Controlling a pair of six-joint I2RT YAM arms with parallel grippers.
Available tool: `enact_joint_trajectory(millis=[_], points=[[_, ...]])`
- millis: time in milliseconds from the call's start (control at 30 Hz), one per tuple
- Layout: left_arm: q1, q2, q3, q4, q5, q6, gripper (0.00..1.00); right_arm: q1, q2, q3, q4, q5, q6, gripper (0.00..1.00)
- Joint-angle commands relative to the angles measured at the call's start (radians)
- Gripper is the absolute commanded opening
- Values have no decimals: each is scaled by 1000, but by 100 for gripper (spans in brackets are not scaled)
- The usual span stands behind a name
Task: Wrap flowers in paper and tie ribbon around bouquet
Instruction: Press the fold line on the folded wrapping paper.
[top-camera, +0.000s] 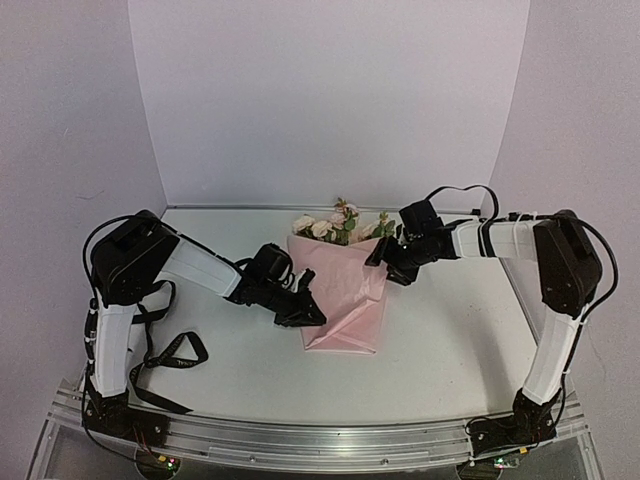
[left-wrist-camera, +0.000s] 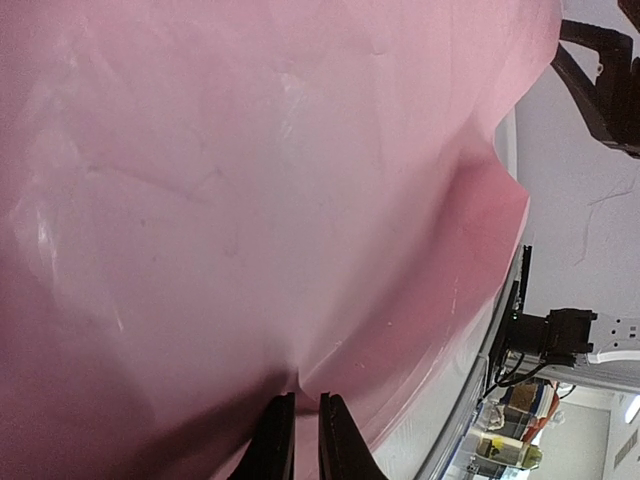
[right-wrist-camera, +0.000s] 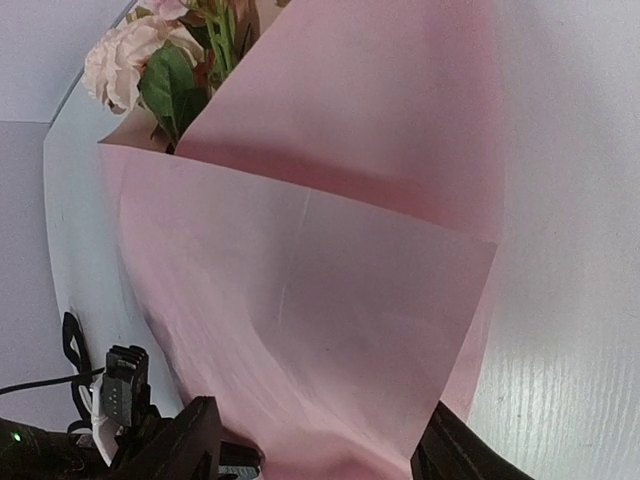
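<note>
The bouquet (top-camera: 345, 280), flowers (top-camera: 325, 226) topping pink paper (top-camera: 355, 320), lay mid-frame, bare table (top-camera: 450, 335) at lower right, ribbon (top-camera: 178, 362) lower left, the left gripper (top-camera: 312, 315) pinching the paper's left edge, the right gripper (top-camera: 382, 258) spread wide at its upper right edge.

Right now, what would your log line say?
left gripper: shut on paper; right gripper: open; flowers: in paper; ribbon: lying loose

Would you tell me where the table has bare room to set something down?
Bare table lies right of the paper, up to the right arm, and in front of it. Crowded: the left, with ribbon and left gripper.
</note>
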Motion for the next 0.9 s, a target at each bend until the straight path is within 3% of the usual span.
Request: enact_joint_trajectory(millis=[0,200,867], points=[[0,-6,42,-30,12,34,10,-31,48,63,20,21,15,45],[-1,-30,64,-72,55,98,10,-35,108,145,-38,25,-43,0],[-49,-43,56,-210,97,178,9,-35,-4,81,-89,154,-110,0]])
